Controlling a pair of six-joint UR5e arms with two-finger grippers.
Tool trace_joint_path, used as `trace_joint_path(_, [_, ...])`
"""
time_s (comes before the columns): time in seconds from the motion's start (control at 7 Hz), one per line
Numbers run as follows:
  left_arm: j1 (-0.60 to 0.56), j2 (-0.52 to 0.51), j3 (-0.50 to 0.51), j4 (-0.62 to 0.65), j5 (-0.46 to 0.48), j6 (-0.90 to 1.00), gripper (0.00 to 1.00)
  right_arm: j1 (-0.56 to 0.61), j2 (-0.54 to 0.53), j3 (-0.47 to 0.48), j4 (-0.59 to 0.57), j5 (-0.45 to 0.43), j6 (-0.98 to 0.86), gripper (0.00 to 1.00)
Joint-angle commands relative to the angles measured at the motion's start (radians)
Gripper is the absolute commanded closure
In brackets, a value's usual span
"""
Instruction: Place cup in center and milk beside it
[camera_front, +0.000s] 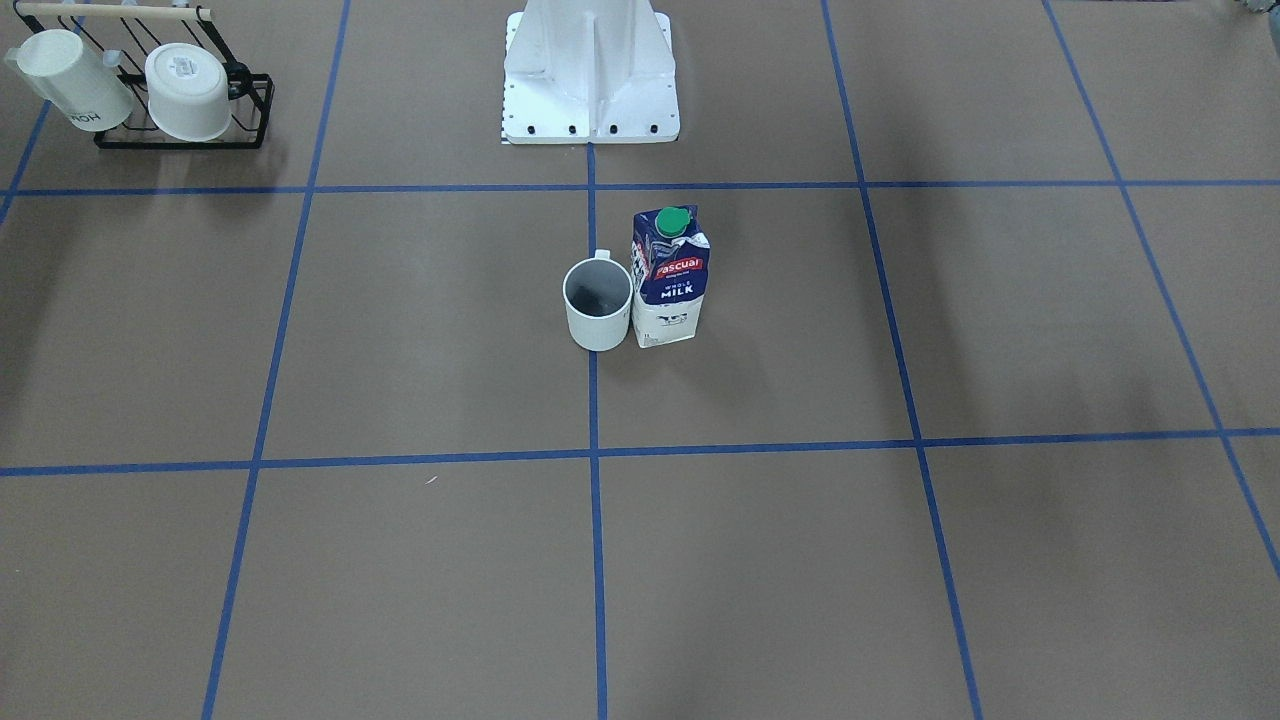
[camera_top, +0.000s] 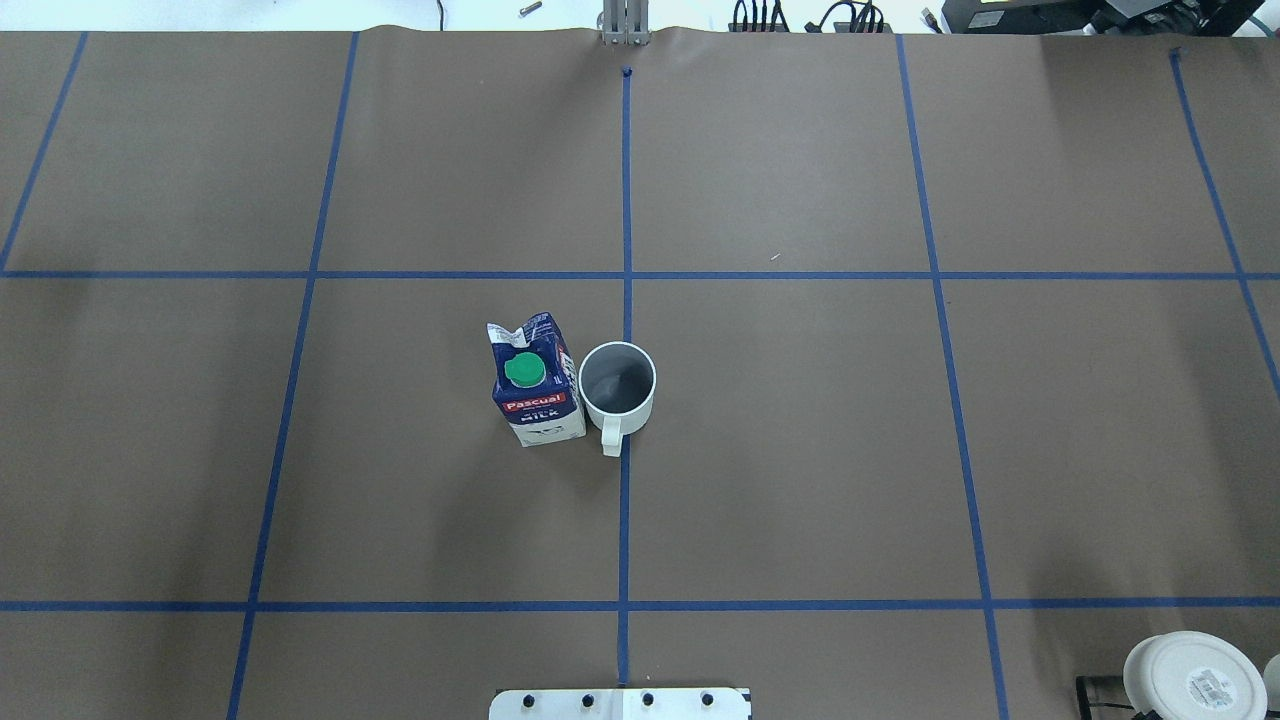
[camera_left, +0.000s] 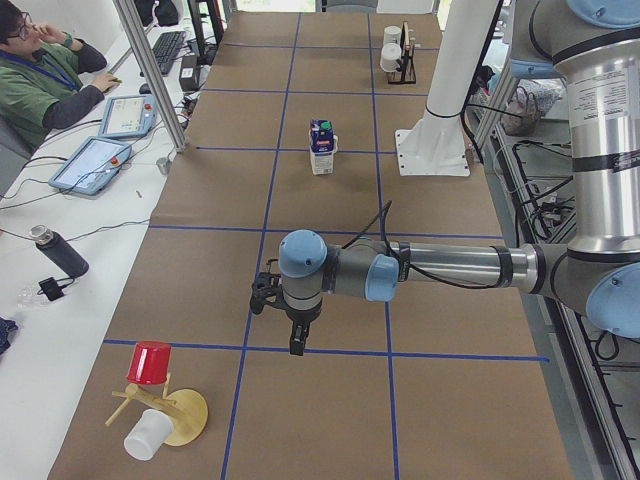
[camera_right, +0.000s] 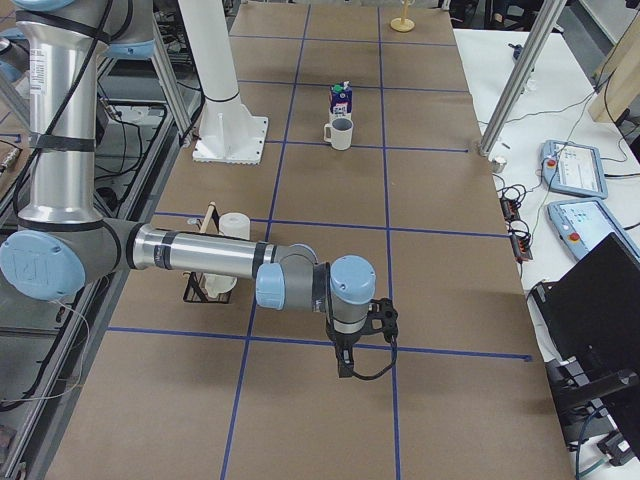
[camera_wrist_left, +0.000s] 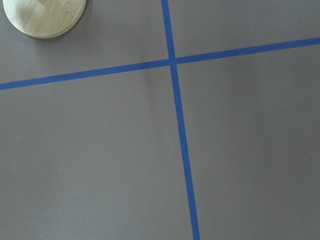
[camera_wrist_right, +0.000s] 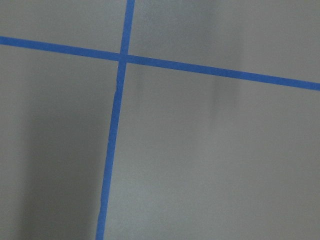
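I see the cup (camera_top: 618, 385) standing upright in the middle of the tabletop (camera_top: 800, 450), right on the long blue tape line (camera_top: 626, 200) that runs away from the robot's base (camera_top: 620, 703). Its handle (camera_top: 611, 440) points back toward the base. Its inside looks grey.

The milk (camera_top: 535, 385) stands upright just to the left of the cup. They are so close that I cannot tell whether they touch. Its green cap (camera_top: 524, 370) is on, and the red logo faces the near side.

Neither arm is near the pair. In the left side view the left arm reaches out low over the left part of the tabletop, well apart from the carton. The left pincer (camera_left: 297, 345) points down above a crossing of tape lines, and from this angle I cannot tell whether it is open or closed. Its wrist camera shows that crossing and the edge of a round wooden base (camera_wrist_left: 45, 17).

In the right side view the right arm reaches out the same way on the right. The right pincer (camera_right: 345, 365) hangs above the brown surface, and I cannot tell its state either. Its wrist camera shows only tape and paper.

At the near right corner a black wire rack (camera_front: 180, 140) holds two white mugs (camera_front: 190, 92). At the far left end a wooden stand (camera_left: 185, 417) carries a red cup (camera_left: 150, 362) and a white cup (camera_left: 148, 435). Beyond the far edge a person (camera_left: 35, 75) sits by two tablets (camera_left: 95, 162).
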Motion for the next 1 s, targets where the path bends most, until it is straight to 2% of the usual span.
trace_joint_path(0.0, [0.001,0.002,0.001,0.000,0.000,0.000,0.01,0.000,0.000,0.006,0.000,0.003,-0.002,0.00])
trace_joint_path(0.86, [0.001,0.001,0.004,0.002,0.000,0.000,0.01,0.000,0.000,0.015,0.000,0.006,-0.002,0.00])
